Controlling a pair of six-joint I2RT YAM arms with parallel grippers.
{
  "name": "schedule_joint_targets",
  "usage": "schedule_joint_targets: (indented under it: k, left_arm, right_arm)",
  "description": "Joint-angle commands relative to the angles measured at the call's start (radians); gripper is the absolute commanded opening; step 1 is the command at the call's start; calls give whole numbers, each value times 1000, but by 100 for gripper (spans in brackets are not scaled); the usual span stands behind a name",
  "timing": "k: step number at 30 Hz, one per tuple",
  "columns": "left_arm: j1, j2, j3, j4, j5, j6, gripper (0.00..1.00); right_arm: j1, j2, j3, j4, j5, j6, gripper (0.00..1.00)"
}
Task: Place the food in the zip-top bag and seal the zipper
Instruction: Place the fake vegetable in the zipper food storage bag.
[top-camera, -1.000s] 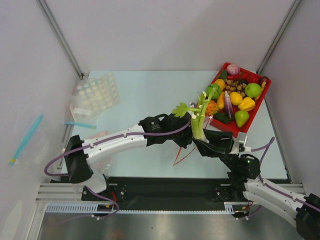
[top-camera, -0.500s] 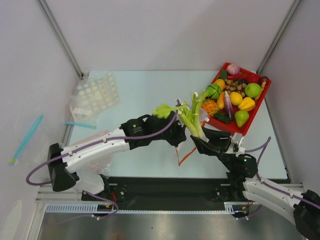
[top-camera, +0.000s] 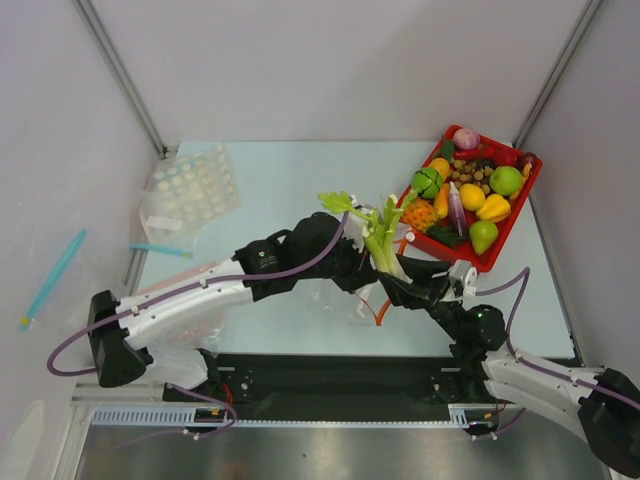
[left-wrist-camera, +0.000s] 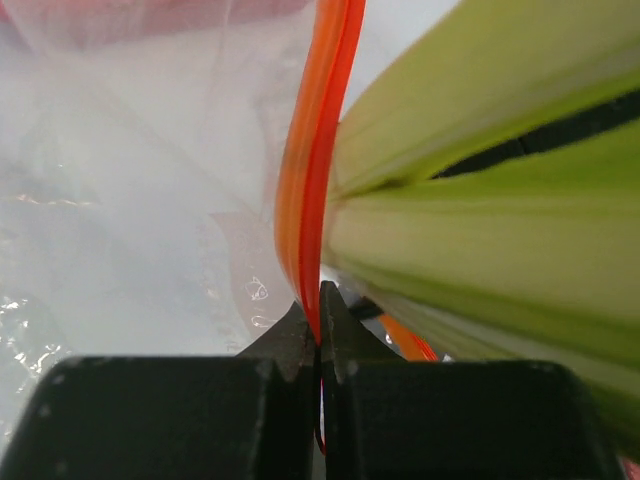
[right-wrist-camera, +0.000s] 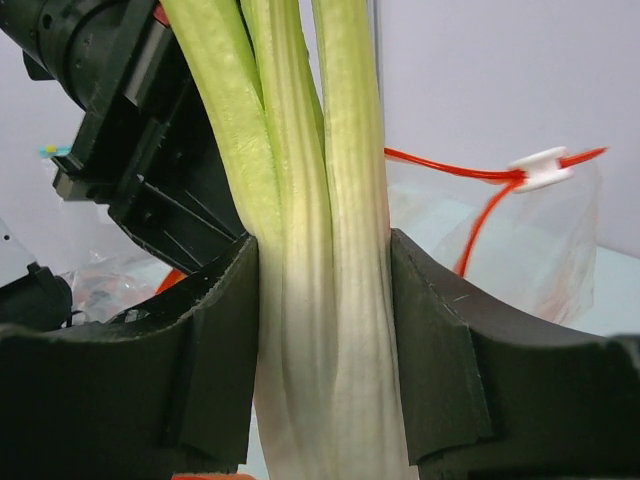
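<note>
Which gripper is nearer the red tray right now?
Right. The right gripper, clamping the celery, sits just off the tray at its near corner; the left gripper, pinching the zipper strip, is farther left.

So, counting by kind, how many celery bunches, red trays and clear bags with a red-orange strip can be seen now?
celery bunch: 1
red tray: 1
zip-top bag with the red-orange strip: 1
Total: 3

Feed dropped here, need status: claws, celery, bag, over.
Left claw shut on zipper, zip-top bag hanging. Right claw shut on celery, beside bag mouth, not clearly inside. No obstruction seen.
</note>
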Motion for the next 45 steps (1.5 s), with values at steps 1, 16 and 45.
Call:
schedule_joint_targets:
  k: [1,16,45]
  left_arm:
    - [3,59,46,35,77,2,0]
    - [9,115,65,-2,-4,32,0]
    - [52,207,88,-20,68,18,0]
  right_arm:
    - [1,14,26,221,18,15,44]
    - [3,-145,104,-137,113,-21,66]
    - [1,-346,95,-223,201,-14,0]
